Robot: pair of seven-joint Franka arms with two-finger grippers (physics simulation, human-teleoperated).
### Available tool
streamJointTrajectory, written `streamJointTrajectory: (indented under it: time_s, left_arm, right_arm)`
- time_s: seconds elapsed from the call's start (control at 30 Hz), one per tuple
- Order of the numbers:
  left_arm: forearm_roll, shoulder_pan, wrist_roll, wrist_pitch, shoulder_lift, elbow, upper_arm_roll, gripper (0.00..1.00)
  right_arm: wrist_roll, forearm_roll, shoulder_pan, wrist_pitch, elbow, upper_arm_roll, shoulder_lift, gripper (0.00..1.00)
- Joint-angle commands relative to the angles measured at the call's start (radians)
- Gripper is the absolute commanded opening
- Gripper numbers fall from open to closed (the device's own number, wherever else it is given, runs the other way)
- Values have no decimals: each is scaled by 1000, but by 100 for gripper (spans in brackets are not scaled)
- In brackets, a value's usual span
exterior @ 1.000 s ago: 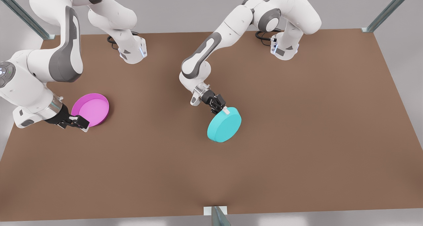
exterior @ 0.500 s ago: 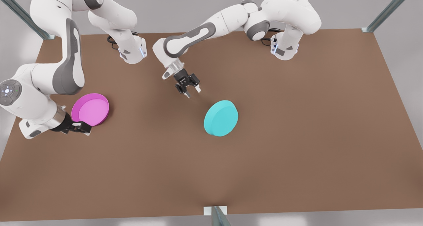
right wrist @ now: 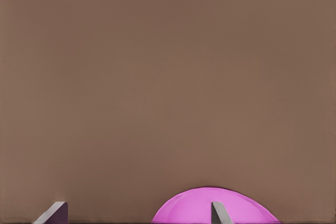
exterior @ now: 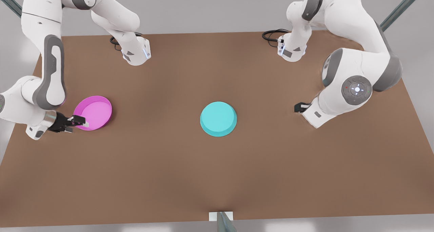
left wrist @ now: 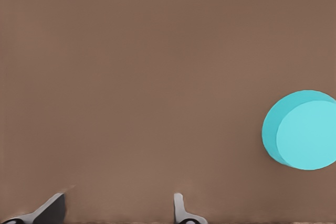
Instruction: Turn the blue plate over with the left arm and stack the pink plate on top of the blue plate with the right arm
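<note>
At the front view's left, the right gripper [exterior: 80,122] is seen at the near rim of the pink plate [exterior: 95,112]. Its jaws are open, with one fingertip [right wrist: 219,212] over the plate's rim and the other outside it. The blue plate [exterior: 218,118] lies upside down on the brown table [exterior: 217,177], well apart from both grippers. In its wrist view the left gripper [left wrist: 118,209] is held open over bare table.

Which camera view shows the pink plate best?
The front view: the whole pink plate is visible, open side up on the table, with the right gripper at its rim. The right wrist view shows a part of it. The left wrist view faces the blue plate.
</note>
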Motion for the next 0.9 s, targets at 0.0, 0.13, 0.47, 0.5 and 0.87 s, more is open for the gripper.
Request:
streamJointTrajectory:
  time_s: [0.0,0.13,0.47,0.5,0.87]
  left_arm:
    - [2,7,1,26,-41,-52,0,100]
    - [60,58,96,19,-88,-76,13,100]
    - [43,61,173,4,-75,-75,69,100]
    - [45,60,171,-33,-83,-76,72,100]
    - [48,61,171,-55,-71,-82,84,100]
  right_arm:
    - [-18,2,-10,0,-1,-2,11,100]
    - [-222,5,-177,-16,-29,4,77,100]
    - [-505,80,-209,23,50,-60,265,100]
    - [-520,80,-203,43,59,-75,278,100]
    - [-563,78,-198,30,27,-121,336,73]
